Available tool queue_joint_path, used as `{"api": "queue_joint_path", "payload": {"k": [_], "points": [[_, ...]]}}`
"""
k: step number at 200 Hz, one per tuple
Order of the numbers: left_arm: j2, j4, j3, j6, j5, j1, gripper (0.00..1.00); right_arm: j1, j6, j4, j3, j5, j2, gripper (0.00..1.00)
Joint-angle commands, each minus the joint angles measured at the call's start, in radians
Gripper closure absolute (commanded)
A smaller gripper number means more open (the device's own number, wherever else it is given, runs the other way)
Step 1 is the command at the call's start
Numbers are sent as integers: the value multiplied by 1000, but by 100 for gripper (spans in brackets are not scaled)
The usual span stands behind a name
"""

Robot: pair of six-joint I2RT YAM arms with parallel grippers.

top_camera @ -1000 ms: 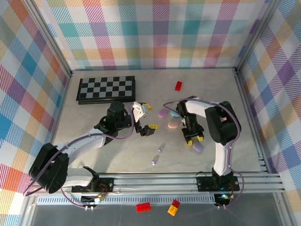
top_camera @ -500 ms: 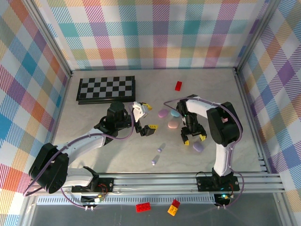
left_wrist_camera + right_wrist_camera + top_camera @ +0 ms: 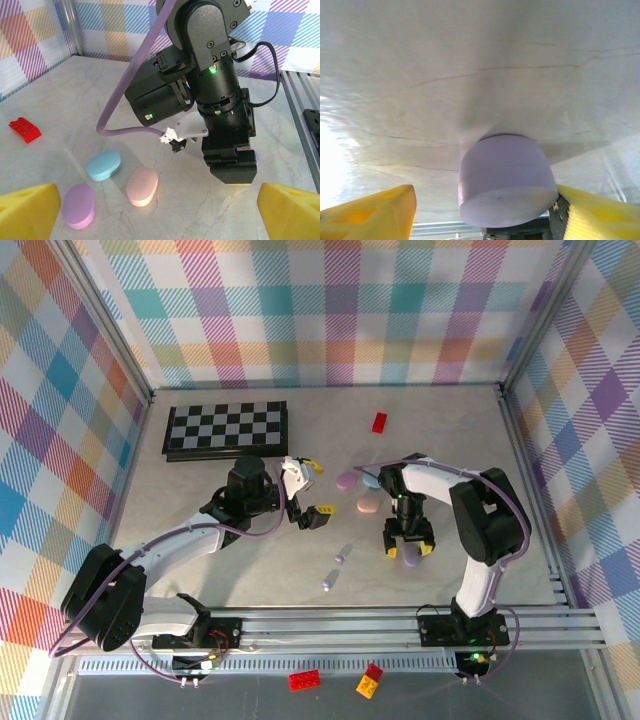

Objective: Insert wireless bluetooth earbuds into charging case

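Observation:
A lavender charging case (image 3: 506,182) lies on the table between my right gripper's (image 3: 490,212) yellow fingers (image 3: 370,212). The jaws are open: there is a gap on the left side, while the right finger sits close against the case. From above, the right gripper (image 3: 408,548) stands over that case (image 3: 411,560). Two small pale purple earbuds (image 3: 343,556) (image 3: 327,582) lie loose on the table to its left. My left gripper (image 3: 318,490) hovers open and empty, left of the purple (image 3: 347,480), blue (image 3: 372,482) and pink (image 3: 368,505) cases. In its own view the left gripper (image 3: 160,215) faces these cases.
A folded chessboard (image 3: 226,428) lies at the back left and a red brick (image 3: 379,422) at the back middle. Red (image 3: 305,679) and yellow-red (image 3: 369,680) bricks sit below the front rail. Plaid walls close in the table (image 3: 250,560) on three sides.
My right gripper has moved nearer the front and come over the lavender case, its jaws now straddling it. The left arm has not moved.

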Motion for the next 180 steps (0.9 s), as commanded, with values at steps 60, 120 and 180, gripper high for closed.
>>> {"api": "queue_joint_path", "payload": {"k": [60, 120, 180], "points": [[-22, -11, 31, 15, 22, -9, 0, 7, 101, 87, 0, 31, 0, 45], [-18, -13, 37, 15, 26, -9, 0, 2, 92, 84, -16, 40, -13, 53], [-24, -16, 36, 13, 23, -9, 0, 7, 37, 66, -28, 29, -26, 47]]}}
